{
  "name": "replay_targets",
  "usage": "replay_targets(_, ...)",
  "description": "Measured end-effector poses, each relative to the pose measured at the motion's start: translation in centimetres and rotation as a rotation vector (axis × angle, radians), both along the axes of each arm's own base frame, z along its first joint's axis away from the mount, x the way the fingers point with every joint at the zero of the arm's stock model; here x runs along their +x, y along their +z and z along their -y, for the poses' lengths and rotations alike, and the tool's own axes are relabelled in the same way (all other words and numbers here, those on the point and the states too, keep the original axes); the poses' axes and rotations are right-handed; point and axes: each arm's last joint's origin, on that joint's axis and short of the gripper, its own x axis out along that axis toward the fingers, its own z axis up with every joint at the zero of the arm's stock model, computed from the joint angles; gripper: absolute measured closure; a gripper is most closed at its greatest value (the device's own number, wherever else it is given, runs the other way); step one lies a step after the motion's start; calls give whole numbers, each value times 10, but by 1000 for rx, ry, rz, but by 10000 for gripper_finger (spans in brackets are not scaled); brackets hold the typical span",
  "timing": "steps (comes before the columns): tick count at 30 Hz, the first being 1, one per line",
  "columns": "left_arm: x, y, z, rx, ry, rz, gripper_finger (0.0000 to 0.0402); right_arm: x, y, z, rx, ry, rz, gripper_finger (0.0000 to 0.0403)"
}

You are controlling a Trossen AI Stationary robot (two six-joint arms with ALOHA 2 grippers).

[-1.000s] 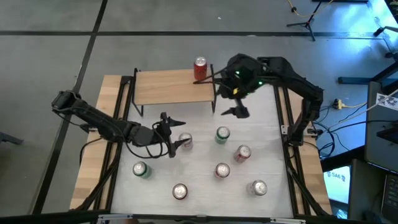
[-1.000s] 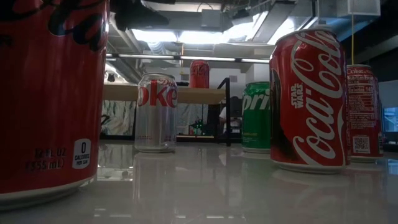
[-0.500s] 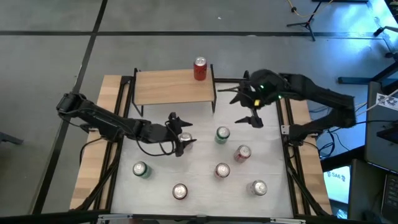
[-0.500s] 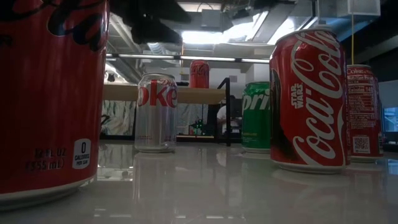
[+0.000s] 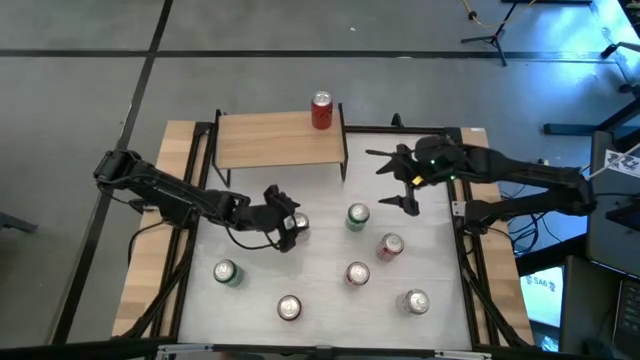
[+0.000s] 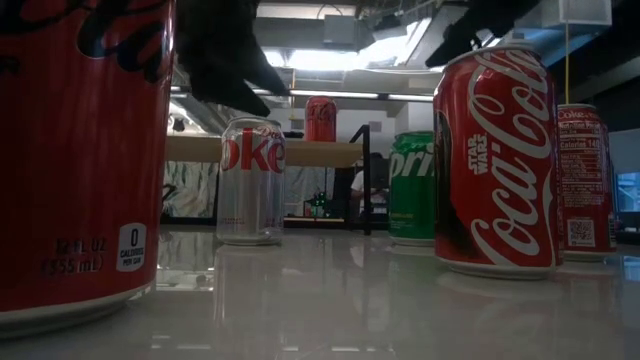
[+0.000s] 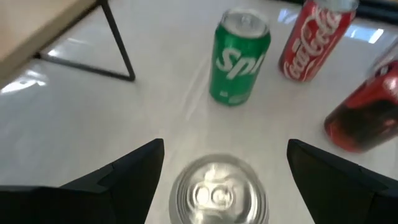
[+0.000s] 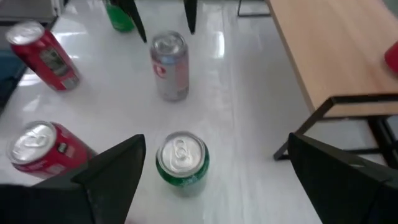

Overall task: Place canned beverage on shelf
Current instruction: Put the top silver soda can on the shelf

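A silver can [image 7: 217, 191] stands on the white table, left of centre. My left gripper [image 7: 225, 148] is open just above it, one finger [image 7: 134, 168] on each side of its top and both clear of it; in the high view this gripper [image 5: 288, 220] partly covers the can [image 5: 300, 225]. My right gripper [image 5: 400, 180] hangs open in the air right of the shelf, to the right of the green can [image 8: 182, 163]. The light-wood shelf [image 5: 280, 138] stands on thin black legs at the table's far side. A red can [image 5: 322, 110] stands upright on the shelf's far right corner.
Other cans stand upright on the table: a green one [image 5: 357, 216], red ones [image 5: 390, 246] [image 5: 357, 273], and more near the front edge [image 5: 225, 272] [image 5: 289, 307] [image 5: 415, 301]. The shelf's black legs [image 7: 118, 43] stand close to the far side of the silver can.
My left gripper has come down, tipping forward, until its fingers stand on either side of the silver can's top. My right gripper has drawn back from the shelf toward the table's right edge and sunk lower. No can has moved.
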Motion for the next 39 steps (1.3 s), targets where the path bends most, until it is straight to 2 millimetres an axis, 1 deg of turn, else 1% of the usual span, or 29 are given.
replay_targets(6,-2,-1,3,4,-14,-15,72,3,-16,1,4,-7,-57,17)
replay_targets(11,-5,-5,2,17,-13,-69,72,6,-19,1,7,-7,-71,17)
replay_targets(20,-5,-6,2,16,-14,-71,72,8,-20,2,7,-7,-73,17)
replay_targets(22,-3,-9,3,13,-19,-82,72,8,-20,2,7,-7,-73,17)
replay_targets(28,7,-32,6,21,-30,-160,72,8,-20,2,6,-6,-73,17)
replay_targets(32,13,-44,8,27,-28,-177,72,8,-20,2,6,-7,-73,17)
replay_targets(35,15,-48,8,24,-33,-186,72,8,-20,2,6,-6,-73,17)
replay_targets(39,15,-48,8,17,-36,-179,82,8,-20,2,6,-6,-73,17)
